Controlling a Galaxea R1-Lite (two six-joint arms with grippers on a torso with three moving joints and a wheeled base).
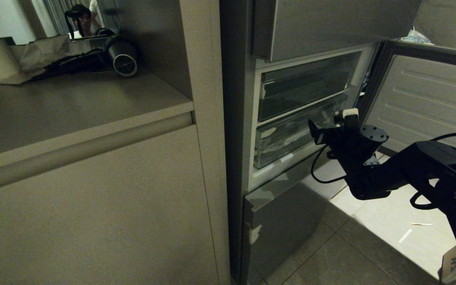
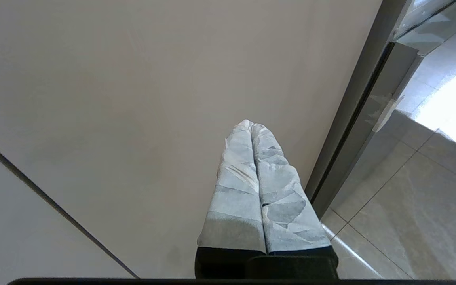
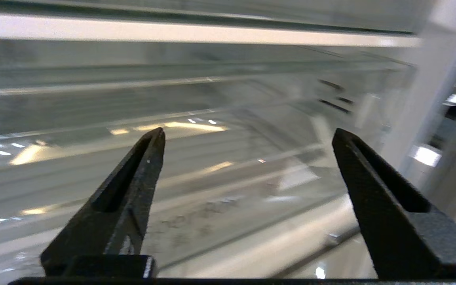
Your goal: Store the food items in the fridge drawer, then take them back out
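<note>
Hovering at the drawer front, right hand has fingers spread wide and empty, left hand pressed together beside the cabinet; no food visible anywhere, so next move likely means gripping the lip and pulling.

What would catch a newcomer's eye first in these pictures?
The black right gripper, jaws spread wide and empty, reaching toward the clear plastic fridge drawer inside the open grey steel fridge. Next, the left gripper, its pale taped fingers pressed together, hanging beside a beige cabinet panel. No food shows.
</note>
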